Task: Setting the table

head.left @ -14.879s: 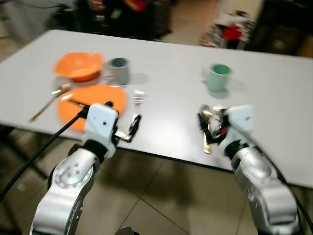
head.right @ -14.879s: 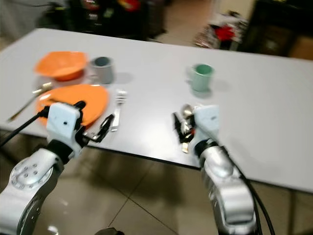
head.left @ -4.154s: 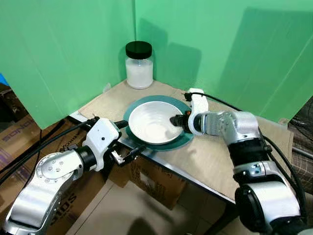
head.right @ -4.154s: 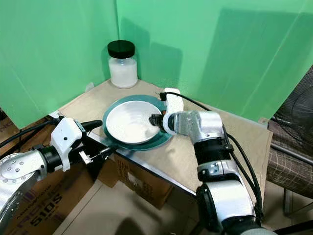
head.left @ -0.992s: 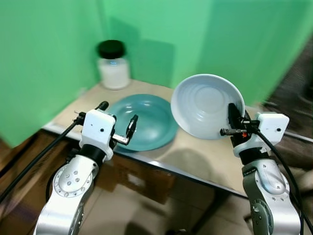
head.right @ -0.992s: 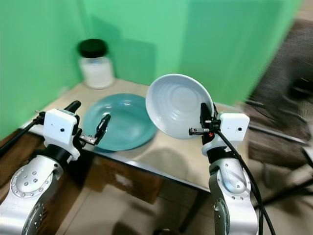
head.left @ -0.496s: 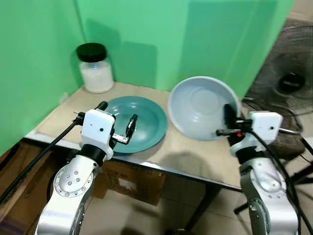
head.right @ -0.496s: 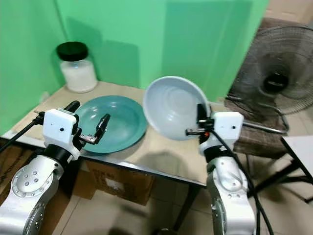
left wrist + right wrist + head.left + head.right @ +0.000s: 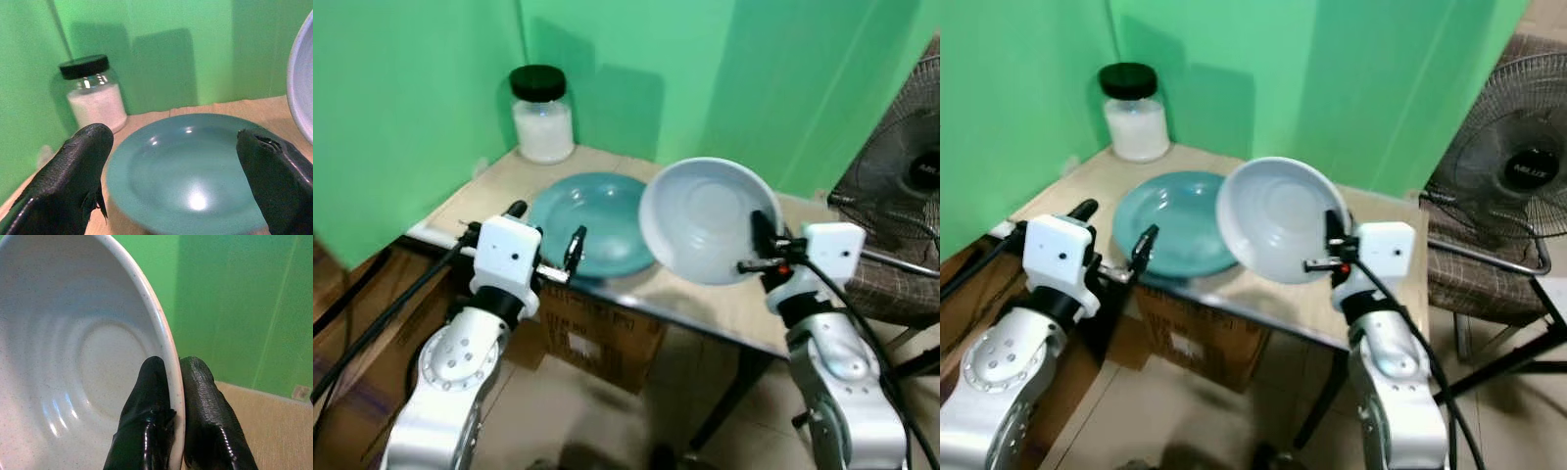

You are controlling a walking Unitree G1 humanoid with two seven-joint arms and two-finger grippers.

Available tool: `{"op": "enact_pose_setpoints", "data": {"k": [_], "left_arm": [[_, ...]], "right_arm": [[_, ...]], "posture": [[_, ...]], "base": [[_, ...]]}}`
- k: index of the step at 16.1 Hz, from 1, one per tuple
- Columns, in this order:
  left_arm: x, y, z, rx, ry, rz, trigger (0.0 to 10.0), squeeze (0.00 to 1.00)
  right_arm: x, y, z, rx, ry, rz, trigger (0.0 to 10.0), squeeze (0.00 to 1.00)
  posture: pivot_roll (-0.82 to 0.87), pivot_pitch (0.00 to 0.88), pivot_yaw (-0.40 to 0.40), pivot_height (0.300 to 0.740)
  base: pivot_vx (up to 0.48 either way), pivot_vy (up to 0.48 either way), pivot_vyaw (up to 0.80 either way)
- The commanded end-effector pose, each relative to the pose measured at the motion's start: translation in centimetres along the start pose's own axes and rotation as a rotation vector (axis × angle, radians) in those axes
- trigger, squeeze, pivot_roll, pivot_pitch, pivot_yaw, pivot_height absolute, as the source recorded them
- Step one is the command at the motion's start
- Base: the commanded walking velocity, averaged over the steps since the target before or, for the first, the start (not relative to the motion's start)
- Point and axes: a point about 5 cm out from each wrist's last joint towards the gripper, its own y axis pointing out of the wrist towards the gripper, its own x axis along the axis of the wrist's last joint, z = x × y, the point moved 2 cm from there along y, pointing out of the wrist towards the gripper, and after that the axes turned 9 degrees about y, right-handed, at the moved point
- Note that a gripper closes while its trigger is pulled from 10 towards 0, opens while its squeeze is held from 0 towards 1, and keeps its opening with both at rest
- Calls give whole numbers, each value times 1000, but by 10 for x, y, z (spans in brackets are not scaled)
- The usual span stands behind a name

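fingers (image 9: 156, 382) of right gripper (image 9: 762, 240) pinch white bowl (image 9: 700, 220) rim, above table (image 9: 744, 304) edge

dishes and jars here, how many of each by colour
white bowl: 1, held in the right gripper
teal plate: 1, on the table
black-lidded jar: 1
total: 3
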Motion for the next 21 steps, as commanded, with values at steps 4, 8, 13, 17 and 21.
{"op": "enact_pose_setpoints", "data": {"k": [4,8,13,17,21], "left_arm": [[-1,1,-1,1,2,7,10000,0],[0,2,-2,-5,4,2,10000,0],[0,5,-1,-3,11,5,10000,0],[-2,5,-2,2,7,13,10000,0],[-7,7,4,56,-21,39,10000,0]], "right_arm": [[6,3,-2,-2,-31,-26,10000,0],[6,4,-3,-6,-25,-20,10000,0],[5,5,-4,-15,-11,-14,10000,0],[6,6,-9,-34,-1,-10,10000,0],[8,4,-10,-50,-18,-18,10000,0]], "posture": [[-13,0,-31,740],[-20,0,-26,740],[-19,0,-32,740],[-24,0,-32,740],[-33,0,-28,740]], "base": [[-249,0,0],[-246,0,0],[-197,0,0],[0,0,-600],[0,0,-200]]}}
